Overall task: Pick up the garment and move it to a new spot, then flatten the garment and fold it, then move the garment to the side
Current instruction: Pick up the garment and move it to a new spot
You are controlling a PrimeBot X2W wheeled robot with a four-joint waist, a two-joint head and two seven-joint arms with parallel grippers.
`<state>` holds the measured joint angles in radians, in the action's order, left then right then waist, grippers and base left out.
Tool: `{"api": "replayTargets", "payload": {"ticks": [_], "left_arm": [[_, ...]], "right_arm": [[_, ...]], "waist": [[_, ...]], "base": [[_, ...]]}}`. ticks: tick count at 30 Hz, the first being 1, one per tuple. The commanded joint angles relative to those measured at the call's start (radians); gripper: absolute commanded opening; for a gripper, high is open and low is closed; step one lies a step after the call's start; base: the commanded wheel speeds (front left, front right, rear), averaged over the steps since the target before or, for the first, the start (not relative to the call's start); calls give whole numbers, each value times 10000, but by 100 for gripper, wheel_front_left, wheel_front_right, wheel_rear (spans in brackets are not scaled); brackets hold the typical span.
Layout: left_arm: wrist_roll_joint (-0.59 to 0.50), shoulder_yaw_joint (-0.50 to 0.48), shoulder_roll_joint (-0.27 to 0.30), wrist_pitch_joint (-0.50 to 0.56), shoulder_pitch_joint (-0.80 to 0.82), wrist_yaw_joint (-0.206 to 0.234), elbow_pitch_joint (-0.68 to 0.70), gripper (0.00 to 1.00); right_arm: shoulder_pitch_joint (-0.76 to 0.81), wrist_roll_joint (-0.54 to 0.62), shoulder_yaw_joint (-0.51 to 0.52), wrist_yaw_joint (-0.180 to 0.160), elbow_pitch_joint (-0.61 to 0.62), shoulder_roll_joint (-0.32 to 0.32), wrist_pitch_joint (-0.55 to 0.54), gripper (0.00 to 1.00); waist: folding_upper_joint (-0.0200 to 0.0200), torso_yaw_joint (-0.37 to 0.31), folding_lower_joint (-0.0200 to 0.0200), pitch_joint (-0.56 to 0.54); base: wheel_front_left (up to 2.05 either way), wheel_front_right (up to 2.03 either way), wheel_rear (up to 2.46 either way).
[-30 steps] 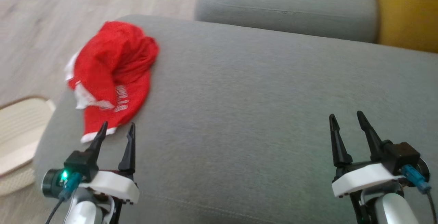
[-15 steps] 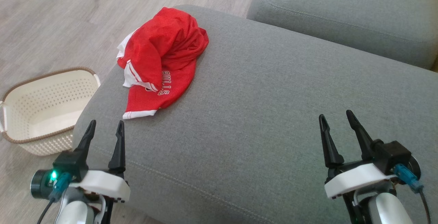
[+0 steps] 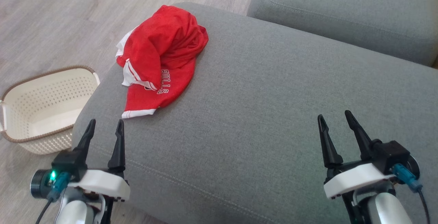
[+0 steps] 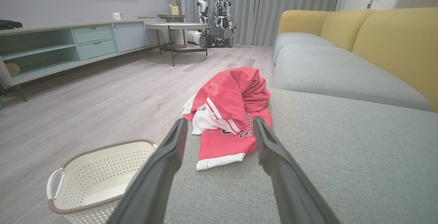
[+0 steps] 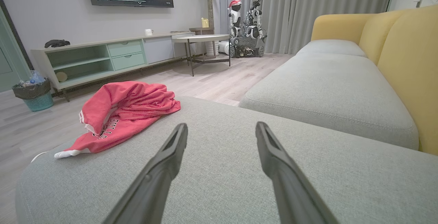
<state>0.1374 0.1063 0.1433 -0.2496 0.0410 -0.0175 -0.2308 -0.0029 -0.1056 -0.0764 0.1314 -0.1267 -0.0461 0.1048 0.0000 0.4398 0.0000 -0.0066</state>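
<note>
The garment [image 3: 160, 60] is a red jersey with white trim and lettering, crumpled in a heap at the far left end of a grey sofa cushion [image 3: 267, 114]. It also appears in the left wrist view [image 4: 231, 114] and the right wrist view [image 5: 123, 114]. My left gripper [image 3: 105, 128] hovers open just short of the jersey's near hem, nothing between its fingers. Far to the right, over bare cushion, my right gripper [image 3: 333, 118] is open and empty too.
A cream perforated basket [image 3: 41, 107] stands on the wood floor left of the cushion. A second grey cushion [image 3: 342, 12] lies beyond, with yellow backrests [image 5: 407, 60] to the right. Across the room are a low cabinet [image 4: 68, 46], a table and another robot [image 4: 215, 15].
The head camera has swung, so the whole picture shifted and the basket came further into view. The jersey lies as before, and both grippers stay open.
</note>
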Motion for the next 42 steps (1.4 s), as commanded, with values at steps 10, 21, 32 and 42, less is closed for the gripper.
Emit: {"api": "replayTargets", "payload": {"ticks": [10,21,32,42], "left_arm": [[185,-510,-24,-122,1479,-134,307,100],[558,-1074,197,-122,4559,-456,-721,100],[1238,-1221,1148,-121,8261,-1022,-5283,100],[1782,-705,1641,150,9752,-1125,-8522,100]], "right_arm": [[-773,390,-190,-7,753,-41,-327,100],[-1711,1144,-254,-7,1622,-41,-998,100],[-2623,1744,-519,-7,2237,-41,-1429,100],[-2953,1733,-656,-7,2093,-41,-1360,100]], "waist": [[0,-288,0,1052],[0,-816,0,3264],[0,-1248,0,5179],[0,-1519,0,5521]], "base": [[0,0,0],[0,0,0],[0,0,0],[0,0,0]]}}
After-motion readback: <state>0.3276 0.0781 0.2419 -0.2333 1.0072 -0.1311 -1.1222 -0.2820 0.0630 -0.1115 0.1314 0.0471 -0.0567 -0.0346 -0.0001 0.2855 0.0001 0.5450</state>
